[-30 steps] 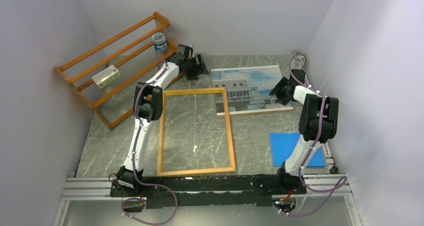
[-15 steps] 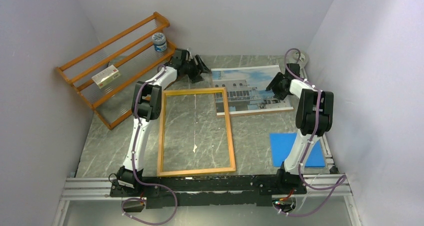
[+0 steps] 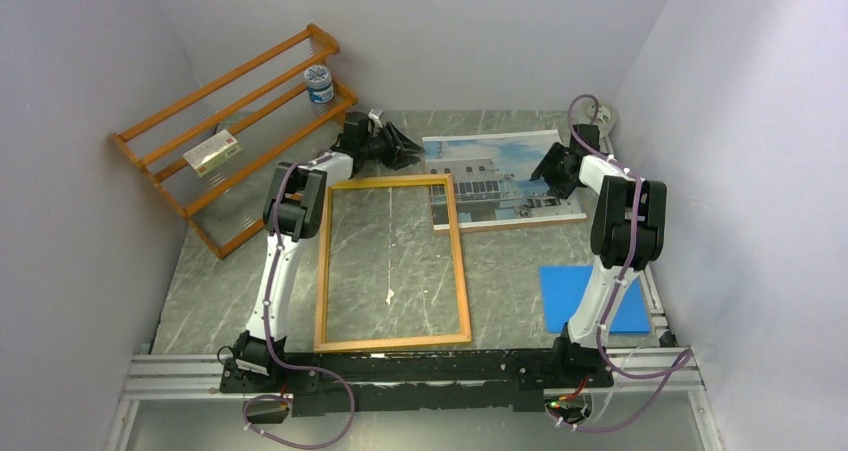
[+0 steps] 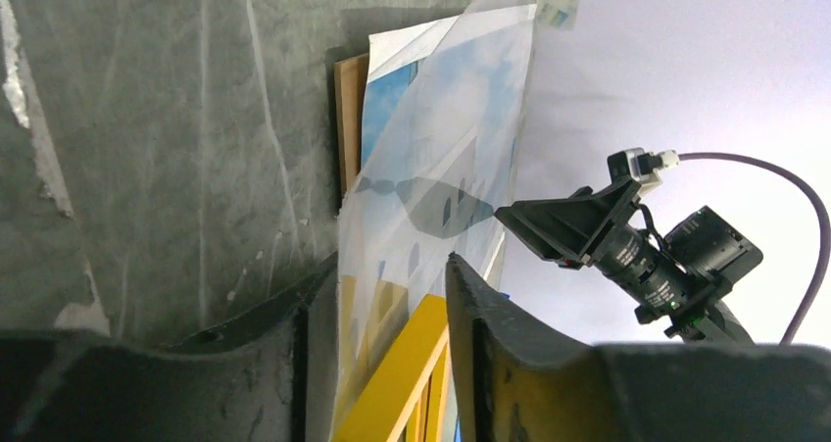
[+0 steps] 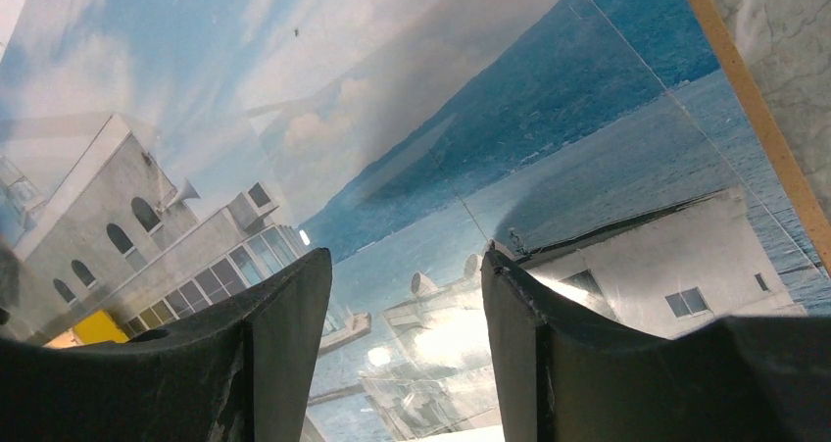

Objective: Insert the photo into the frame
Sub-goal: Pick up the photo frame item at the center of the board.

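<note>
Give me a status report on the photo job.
Left gripper open at far-left corner of photo. Right gripper open over its right side. Photo not yet in frame; frame corner overlaps its left edge.

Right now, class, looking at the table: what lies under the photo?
A brown board lies under the photo. Only a thin strip of it shows past the photo's edges. The rest of the board, and anything else beneath, is covered by the print.

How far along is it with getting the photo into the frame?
Nothing done yet: the photo lies outside the frame, overlapping only its far right corner. In hand: the left gripper and right gripper, both open, sit at the photo's two ends. Left: grip, lift and seat it in the frame.
</note>
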`<state>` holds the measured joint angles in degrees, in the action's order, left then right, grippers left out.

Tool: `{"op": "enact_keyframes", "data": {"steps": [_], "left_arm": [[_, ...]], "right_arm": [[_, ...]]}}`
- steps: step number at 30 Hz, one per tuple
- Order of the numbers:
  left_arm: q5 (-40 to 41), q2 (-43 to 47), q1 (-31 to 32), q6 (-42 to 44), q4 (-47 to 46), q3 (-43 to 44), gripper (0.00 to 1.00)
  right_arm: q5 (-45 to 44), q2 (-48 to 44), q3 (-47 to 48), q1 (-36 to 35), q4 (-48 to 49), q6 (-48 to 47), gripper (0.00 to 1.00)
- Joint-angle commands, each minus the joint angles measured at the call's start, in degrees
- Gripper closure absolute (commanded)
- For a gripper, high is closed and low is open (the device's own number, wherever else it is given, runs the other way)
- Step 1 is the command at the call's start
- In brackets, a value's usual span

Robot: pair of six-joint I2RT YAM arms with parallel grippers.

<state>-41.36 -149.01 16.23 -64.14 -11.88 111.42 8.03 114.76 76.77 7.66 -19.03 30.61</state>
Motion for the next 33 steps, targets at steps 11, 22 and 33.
{"op": "enact_keyframes", "data": {"steps": [11,22,33], "left_arm": [[-5.85,0.72,0.74,1.57,-13.66,2.82,0.97],[-6.28,1.95,0.73,6.12,-19.94,7.84,0.97],[-2.62,4.02,0.82,19.69,-17.91,14.99,0.97]], "right_arm": [[0.47,-1.86,-3.30,-0.28,-6.79,-1.34,0.27],[4.95,-18.01,-7.61,-0.92,-6.28,-0.62,0.18],[7.14,-29.78,-13.82,-2.37,-2.25,-1.72,0.17]]}}
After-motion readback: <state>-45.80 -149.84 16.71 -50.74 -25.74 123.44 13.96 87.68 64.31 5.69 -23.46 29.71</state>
